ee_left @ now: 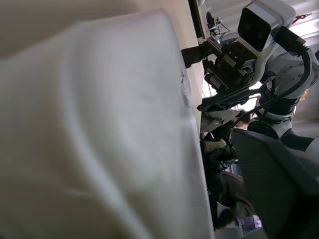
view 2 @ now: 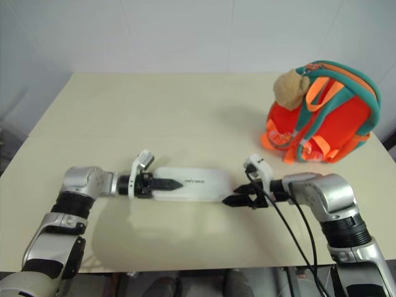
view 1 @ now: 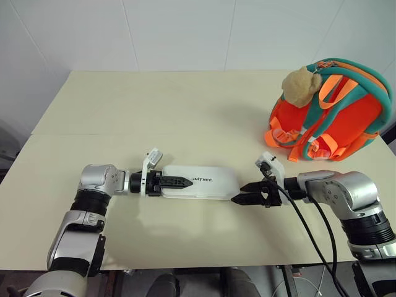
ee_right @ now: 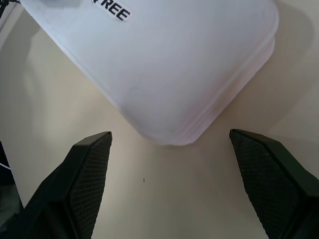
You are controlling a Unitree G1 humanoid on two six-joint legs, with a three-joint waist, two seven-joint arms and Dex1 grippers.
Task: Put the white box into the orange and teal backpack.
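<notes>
**Rounded box corner between spread fingers**

The right gripper [ee_right: 172, 186] holds its two black, textured fingers [ee_right: 87, 181] wide apart, one at each side of the view. Between and just beyond them lies a rounded corner of the flat white box [ee_right: 169, 69] with a layered edge, resting on the pale cream tabletop [ee_right: 169, 199]. Dark block lettering shows on the box's top face. Neither finger touches the box.

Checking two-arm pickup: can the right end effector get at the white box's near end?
Probably yes. The right end effector is open, facing the white box's corner, with bare table between them.
</notes>
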